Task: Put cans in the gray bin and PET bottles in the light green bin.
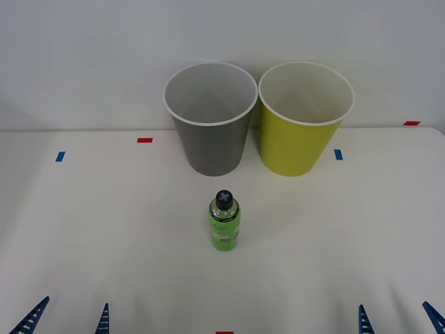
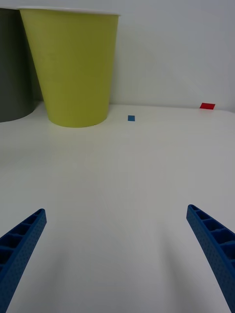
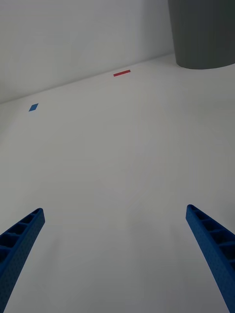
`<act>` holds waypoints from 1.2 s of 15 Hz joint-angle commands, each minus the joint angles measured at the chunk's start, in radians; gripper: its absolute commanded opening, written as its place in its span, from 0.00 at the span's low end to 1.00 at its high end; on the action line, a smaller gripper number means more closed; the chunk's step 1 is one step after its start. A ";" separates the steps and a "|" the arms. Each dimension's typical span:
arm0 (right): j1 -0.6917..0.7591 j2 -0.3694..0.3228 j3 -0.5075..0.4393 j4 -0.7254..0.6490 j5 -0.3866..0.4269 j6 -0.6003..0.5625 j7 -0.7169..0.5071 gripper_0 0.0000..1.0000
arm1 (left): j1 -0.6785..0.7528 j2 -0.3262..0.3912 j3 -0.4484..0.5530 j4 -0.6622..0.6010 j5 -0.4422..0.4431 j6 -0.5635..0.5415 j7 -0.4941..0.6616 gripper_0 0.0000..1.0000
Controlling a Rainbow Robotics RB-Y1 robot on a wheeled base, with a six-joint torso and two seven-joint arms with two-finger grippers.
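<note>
A small bright green PET bottle [image 1: 224, 223] with a black cap stands upright in the middle of the white table. Behind it stand the gray bin [image 1: 211, 120] and, to its right, the light green bin [image 1: 304, 120], side by side and both upright. No cans show. My left gripper [image 1: 67, 319] hangs open at the table's near left edge, my right gripper [image 1: 398, 320] open at the near right edge, both well short of the bottle and holding nothing. The right wrist view shows the light green bin [image 2: 73, 66] ahead; the left wrist view shows the gray bin [image 3: 203, 32].
Small red tape marks [image 1: 144, 140] and blue tape marks [image 1: 60, 156] dot the table [image 1: 104, 236]. A white wall rises right behind the bins. Bare tabletop lies on both sides of the bottle.
</note>
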 commanded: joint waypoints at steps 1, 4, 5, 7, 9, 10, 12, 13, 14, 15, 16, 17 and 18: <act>0.000 0.000 0.000 0.000 0.000 0.000 0.000 1.00 | 0.000 0.000 0.000 0.000 0.000 0.000 0.000 1.00; 0.000 0.000 0.000 0.000 0.000 0.000 0.000 1.00 | 0.000 0.000 0.000 0.000 0.000 0.000 0.000 1.00; 0.000 0.000 0.000 0.000 0.000 0.000 0.000 1.00 | 0.000 0.000 0.000 0.000 0.000 0.000 0.000 1.00; 0.000 0.000 0.000 0.000 0.000 0.000 0.000 1.00 | 0.000 0.000 0.000 0.000 0.000 0.000 0.000 1.00; 0.000 0.000 0.000 0.000 0.000 0.000 0.000 1.00 | 0.000 0.000 0.000 0.000 0.000 0.000 0.000 1.00; 0.000 0.000 0.000 0.000 0.000 0.000 0.000 1.00 | 0.000 0.000 0.000 0.000 0.000 0.000 0.000 1.00; 0.000 0.000 0.000 0.000 0.000 0.000 0.000 1.00 | 0.000 0.000 0.000 0.000 0.000 0.000 0.000 1.00; 0.000 0.000 0.000 0.000 0.000 0.000 0.000 1.00 | 0.000 0.000 0.000 0.000 0.000 0.000 0.000 1.00; 0.000 0.000 0.000 0.000 0.000 0.000 0.000 1.00 | 0.000 0.000 0.000 0.000 0.000 0.000 0.000 1.00; 0.000 0.000 0.000 0.000 0.000 0.000 0.000 1.00 | 0.000 0.000 0.000 0.000 0.000 0.000 0.000 1.00; 0.000 0.000 0.000 0.000 0.000 0.000 0.000 1.00 | 0.000 0.000 0.000 0.000 0.000 0.000 0.000 1.00; 0.000 0.000 0.000 0.000 0.000 0.000 0.000 1.00 | 0.000 0.000 0.000 0.000 0.000 0.000 0.000 1.00; 0.000 0.000 0.000 0.000 0.000 0.000 0.000 1.00 | 0.000 0.000 0.000 0.000 0.000 0.000 0.000 1.00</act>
